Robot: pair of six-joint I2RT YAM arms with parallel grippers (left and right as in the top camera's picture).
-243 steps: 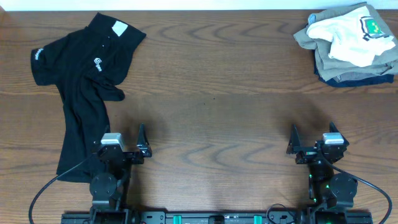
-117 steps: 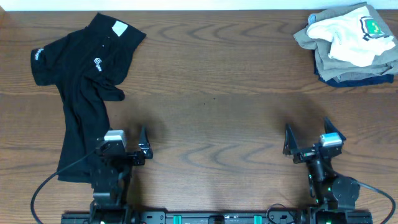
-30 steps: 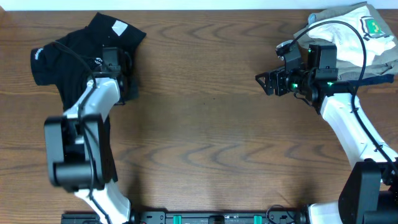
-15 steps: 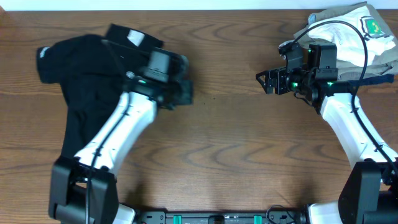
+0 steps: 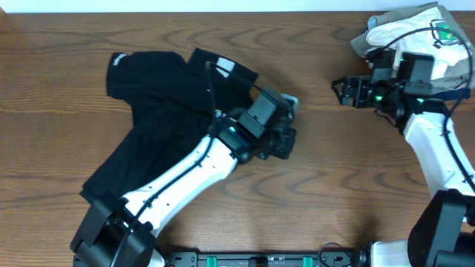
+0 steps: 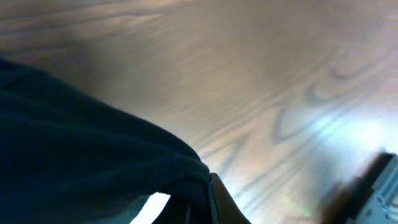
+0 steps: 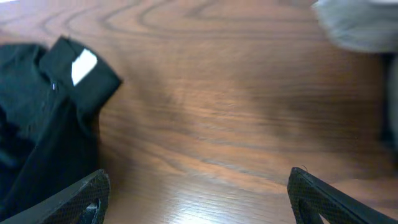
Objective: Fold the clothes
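"Table [image 5: 334, 193] of brown wood; where's the black short-sleeved polo shirt [image 5: 159, 111]?"

"Crumpled from ten o'clock to centre. Left gripper [image 5: 284, 141] clamps its edge; right gripper [image 5: 341, 93], two o'clock, gapes empty. Drag low, slowly, keeping cloth flat."

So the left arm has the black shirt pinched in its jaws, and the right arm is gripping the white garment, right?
Not quite. The right arm grips nothing: the right wrist view shows its jaws spread wide over bare table, and the white garment lies apart on the pile. The left arm does have the black shirt pinched in its jaws.
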